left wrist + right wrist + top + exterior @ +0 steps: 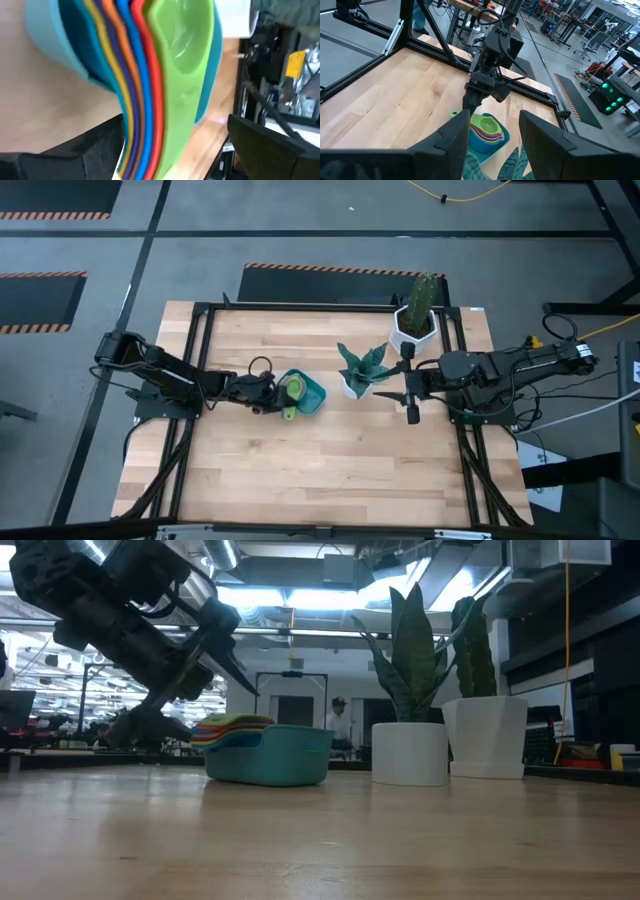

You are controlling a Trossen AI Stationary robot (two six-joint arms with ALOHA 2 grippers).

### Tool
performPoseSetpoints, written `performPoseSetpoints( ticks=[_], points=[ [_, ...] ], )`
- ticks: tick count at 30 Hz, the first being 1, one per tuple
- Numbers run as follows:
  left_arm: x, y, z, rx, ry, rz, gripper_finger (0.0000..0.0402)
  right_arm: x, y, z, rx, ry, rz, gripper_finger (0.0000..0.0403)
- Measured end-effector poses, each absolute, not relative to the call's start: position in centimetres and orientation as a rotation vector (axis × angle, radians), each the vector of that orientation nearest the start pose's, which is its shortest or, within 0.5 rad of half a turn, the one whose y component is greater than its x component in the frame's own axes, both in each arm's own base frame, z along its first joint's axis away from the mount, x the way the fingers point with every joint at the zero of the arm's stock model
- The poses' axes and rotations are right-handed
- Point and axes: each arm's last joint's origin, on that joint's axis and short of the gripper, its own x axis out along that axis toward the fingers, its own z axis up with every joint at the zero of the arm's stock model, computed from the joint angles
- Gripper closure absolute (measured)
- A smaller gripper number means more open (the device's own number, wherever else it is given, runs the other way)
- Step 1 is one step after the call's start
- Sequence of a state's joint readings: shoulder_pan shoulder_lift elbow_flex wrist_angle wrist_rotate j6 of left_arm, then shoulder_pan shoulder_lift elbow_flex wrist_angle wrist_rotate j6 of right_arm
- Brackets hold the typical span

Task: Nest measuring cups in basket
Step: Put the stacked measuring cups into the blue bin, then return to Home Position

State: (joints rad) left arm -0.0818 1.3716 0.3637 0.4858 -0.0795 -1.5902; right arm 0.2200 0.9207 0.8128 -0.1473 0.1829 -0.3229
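Observation:
The teal basket stands on the wooden table left of centre. Inside it the measuring cups lie nested, the green one on top. Their stacked handles stick out over the basket's rim toward the table's near-left. My left gripper is open just left of the basket, with one finger on each side of the handles. My right gripper hangs open above the table, just right of the leafy plant.
A leafy plant in a white pot stands just right of the basket. Behind it, at the far right, is a cactus in a white pot. Black frame rails edge the table. Bare wood fills the near half.

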Motion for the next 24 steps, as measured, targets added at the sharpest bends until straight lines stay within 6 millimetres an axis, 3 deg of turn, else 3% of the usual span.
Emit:
performPoseSetpoints(
  ticks=[15, 24],
  points=[
    [22.9, -1.8, 13.4, -1.492, 0.498, 0.412, 0.0063, 20.0, 3.9, 32.3, -0.372, 0.242, 0.077, 0.0227],
    [20.7, -1.6, 16.6, -1.398, 0.48, 0.357, 0.0063, 20.0, 3.9, 32.3, -0.372, 0.242, 0.077, 0.0227]
  ],
)
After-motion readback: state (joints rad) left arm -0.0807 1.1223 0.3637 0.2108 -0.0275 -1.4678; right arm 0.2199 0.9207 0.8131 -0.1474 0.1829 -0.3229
